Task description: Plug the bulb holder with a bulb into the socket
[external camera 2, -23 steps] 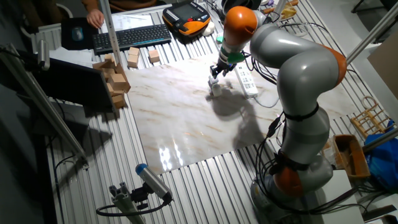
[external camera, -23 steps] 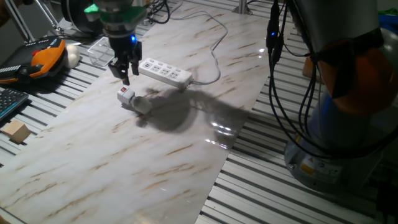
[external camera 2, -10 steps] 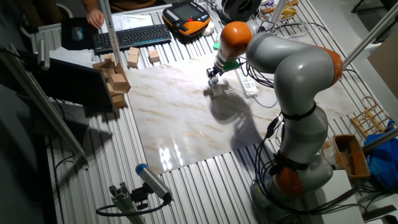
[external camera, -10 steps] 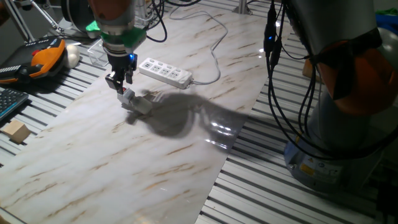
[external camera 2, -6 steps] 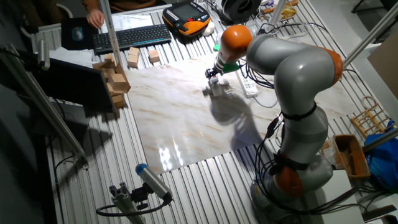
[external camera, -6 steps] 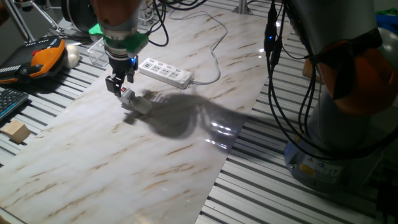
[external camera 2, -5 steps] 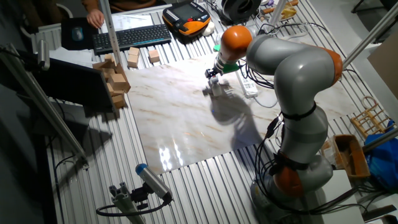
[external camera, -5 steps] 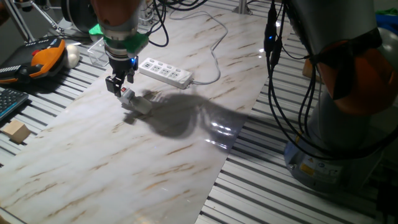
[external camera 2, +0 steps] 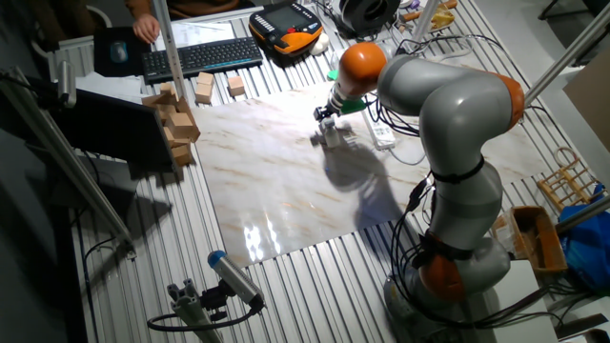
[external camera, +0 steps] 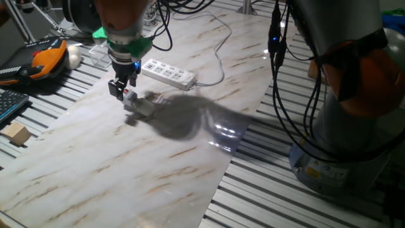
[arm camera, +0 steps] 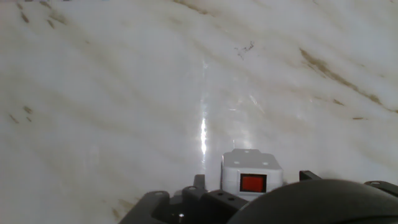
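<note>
A robotics lab is shown here. A large grey-and-orange robot arm (external camera 2: 457, 124) is mounted beside a table (external camera: 354, 202) built of slotted aluminium rails, over which a marble-patterned board (external camera: 158, 152) is laid. An orange teach pendant (external camera 2: 286, 21), a keyboard (external camera 2: 200, 57), wooden blocks (external camera 2: 176, 119) and loose black cables (external camera: 281, 95) are seen around the edges.

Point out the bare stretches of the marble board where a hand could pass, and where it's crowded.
Bare: the marble board from the bulb holder to its near edge, and right of the socket and its cable. Crowded: around the pincer, holder and socket, and the keyboard and wooden blocks off the board.
</note>
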### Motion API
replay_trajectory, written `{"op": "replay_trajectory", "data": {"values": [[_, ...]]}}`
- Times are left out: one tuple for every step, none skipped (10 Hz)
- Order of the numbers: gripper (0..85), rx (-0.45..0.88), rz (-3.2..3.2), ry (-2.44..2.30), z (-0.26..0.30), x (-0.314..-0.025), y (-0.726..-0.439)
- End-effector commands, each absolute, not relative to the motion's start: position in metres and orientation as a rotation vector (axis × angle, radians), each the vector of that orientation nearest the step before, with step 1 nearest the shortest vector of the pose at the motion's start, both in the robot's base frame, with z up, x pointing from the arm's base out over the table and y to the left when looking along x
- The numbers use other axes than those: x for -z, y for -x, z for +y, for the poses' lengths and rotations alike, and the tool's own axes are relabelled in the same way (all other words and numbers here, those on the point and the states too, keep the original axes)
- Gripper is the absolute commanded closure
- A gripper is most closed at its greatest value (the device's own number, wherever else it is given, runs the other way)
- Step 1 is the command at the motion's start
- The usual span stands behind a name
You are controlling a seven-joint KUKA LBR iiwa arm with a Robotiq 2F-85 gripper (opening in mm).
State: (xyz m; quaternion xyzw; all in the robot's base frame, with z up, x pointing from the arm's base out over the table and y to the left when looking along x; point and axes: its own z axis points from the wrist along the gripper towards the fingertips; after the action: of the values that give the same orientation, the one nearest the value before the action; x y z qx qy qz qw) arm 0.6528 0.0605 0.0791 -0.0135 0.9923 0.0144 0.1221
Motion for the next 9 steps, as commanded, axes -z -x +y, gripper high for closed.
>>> {"op": "replay_trajectory", "data": {"values": [[17.0,-0.042,2.889,0.035,0.0616,-0.0763,-0.6525],[17.0,-0.045,2.884,0.032,0.0621,-0.0740,-0.6521],[17.0,-0.047,2.883,0.032,0.0619,-0.0726,-0.6526],[34.0,-0.047,2.881,0.032,0.0617,-0.0720,-0.6530],[34.0,-0.047,2.881,0.034,0.0617,-0.0717,-0.6532],[34.0,-0.044,2.883,0.037,0.0615,-0.0706,-0.6533],[34.0,-0.041,2.881,0.041,0.0612,-0.0692,-0.6537],[34.0,-0.038,2.879,0.053,0.0612,-0.0685,-0.6540],[51.0,-0.024,2.883,0.076,0.0611,-0.0691,-0.6543]]}}
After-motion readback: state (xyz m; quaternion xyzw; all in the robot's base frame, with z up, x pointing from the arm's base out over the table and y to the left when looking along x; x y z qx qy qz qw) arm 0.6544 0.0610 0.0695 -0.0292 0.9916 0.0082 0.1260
